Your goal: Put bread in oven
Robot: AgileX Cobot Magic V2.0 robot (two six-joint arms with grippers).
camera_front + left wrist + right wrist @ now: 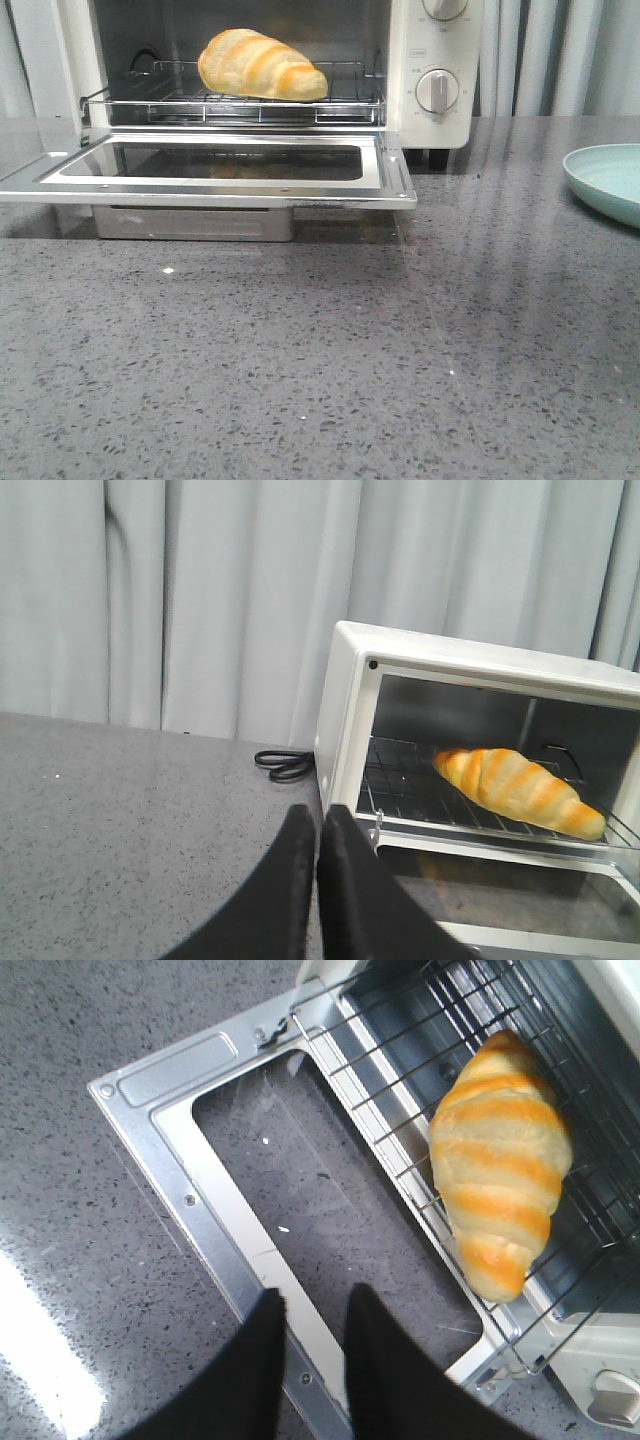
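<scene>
Front view: the bread [262, 65] lies on the wire rack [230, 102] inside the oven [435, 60], its tapered end toward the knob side. The door [210, 170] hangs fully down, flat over the counter [320, 360]. Neither of my claws shows here. I judge the placing step done; what remains, if anything, is swinging the door up, which calls for getting a finger under its front edge without jolting the rack. A pale green plate [610, 180] sits well apart on the right.

Left wrist view: my left claw [316, 880] has its two black fingers pressed together, holding nothing. It hovers over the counter beside the oven's left front corner, looking in at the bread [520, 790] on the rack. A coiled black cord [283, 764] lies behind, near the curtain [200, 600].

Right wrist view: my right claw [312, 1360] is slightly apart and empty, hanging above the lowered door's outer frame [200, 1175], pointing down. The bread [500, 1170] rests on the rack just beyond the door hinge, clear of my fingers [380, 1360].
</scene>
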